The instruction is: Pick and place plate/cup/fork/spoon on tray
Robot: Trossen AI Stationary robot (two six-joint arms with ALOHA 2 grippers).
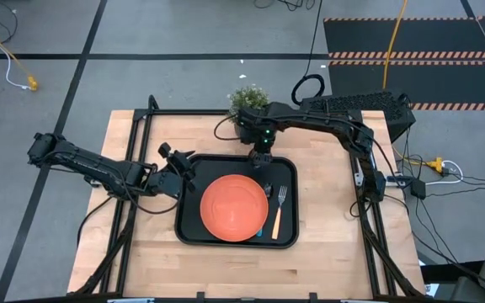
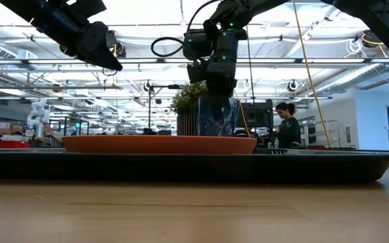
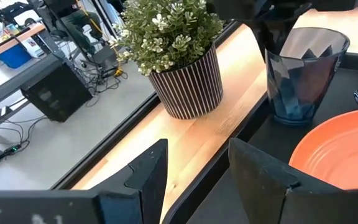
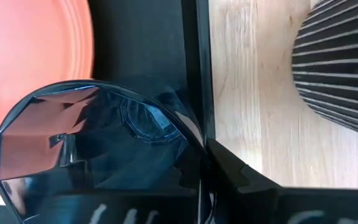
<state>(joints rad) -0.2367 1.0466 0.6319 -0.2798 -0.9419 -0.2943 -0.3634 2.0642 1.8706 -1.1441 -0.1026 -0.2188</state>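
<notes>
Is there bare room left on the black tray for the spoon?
Bare strips of the large black rectangular tray flank the round orange plate on the left arm's side and along the back rim. The other side is crowded by the orange-handled fork and the dark translucent tumbler near the back rim.

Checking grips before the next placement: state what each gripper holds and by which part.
The right gripper is shut on the cup, pinching its rim wall from above, over the tray. The left gripper is open and holds nothing.
</notes>
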